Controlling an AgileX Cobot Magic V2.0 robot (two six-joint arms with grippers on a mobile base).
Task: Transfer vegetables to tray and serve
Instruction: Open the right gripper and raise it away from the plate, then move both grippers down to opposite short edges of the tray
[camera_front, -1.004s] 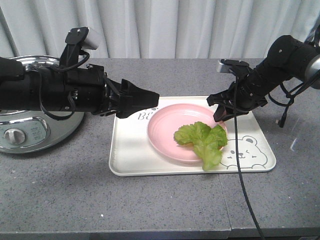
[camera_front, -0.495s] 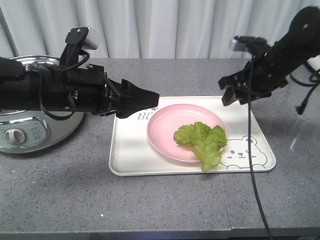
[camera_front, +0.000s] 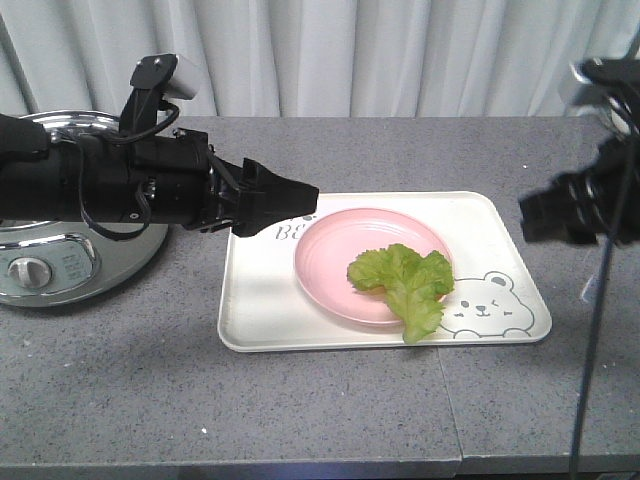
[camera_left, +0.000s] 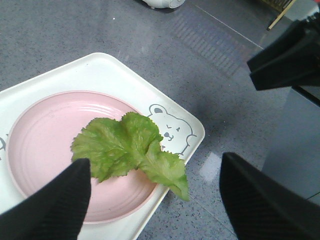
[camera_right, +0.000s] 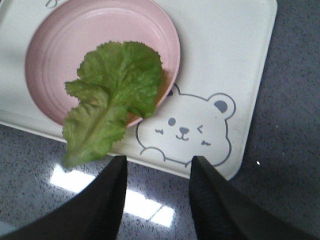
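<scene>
Locate the lettuce leaf (camera_front: 405, 285) on the round pink plate (camera_front: 325, 250), which sits on the cream bear-print tray (camera_front: 255, 300). The leaf's narrow end drapes over the plate's near rim and passes the tray's near edge. Your left end effector (camera_front: 300, 198) hovers above the tray's far-left corner, fingers spread. Your right end effector (camera_right: 156, 165) hangs right of the tray, apart from it, fingers spread. A silver cooker (camera_front: 60, 255) stands at the left on the grey tabletop (camera_front: 120, 390).

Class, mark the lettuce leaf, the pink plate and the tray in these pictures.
lettuce leaf (camera_front: 405, 280), front view, middle of the leaf
pink plate (camera_front: 325, 260), front view, bare left part
tray (camera_front: 255, 300), front view, bare left floor
</scene>
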